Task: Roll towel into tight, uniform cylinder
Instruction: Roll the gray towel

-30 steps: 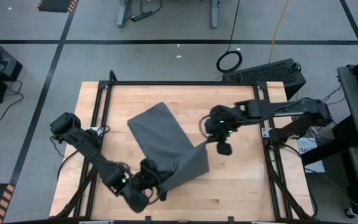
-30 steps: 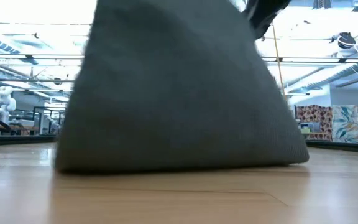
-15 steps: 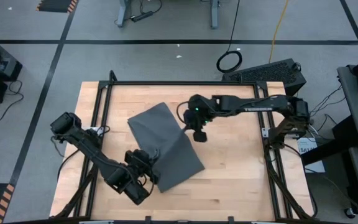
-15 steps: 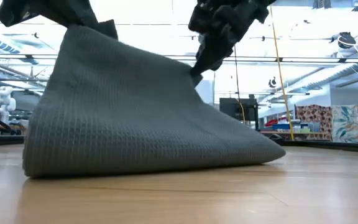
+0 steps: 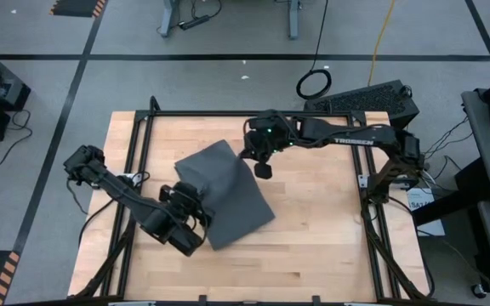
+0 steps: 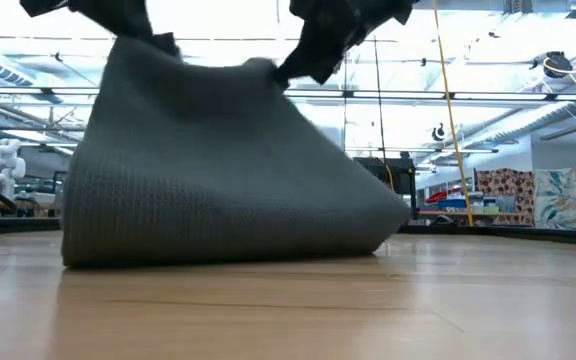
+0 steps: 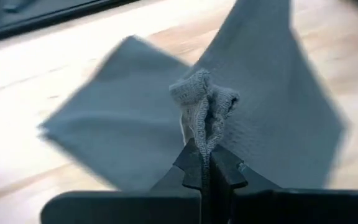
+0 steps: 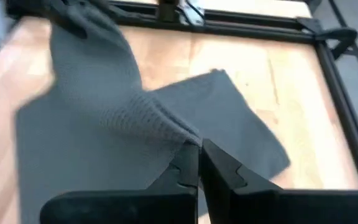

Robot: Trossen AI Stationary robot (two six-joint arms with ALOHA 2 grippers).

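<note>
— What do the hands hold?
— The left hand pinches a bunched corner of the grey towel; the right hand clamps the other corner of the same edge.
— And the arms?
— Both reach inward over the wooden counter, lifting the towel's top edge while its lower part rests mid-counter inside a black frame.
</note>
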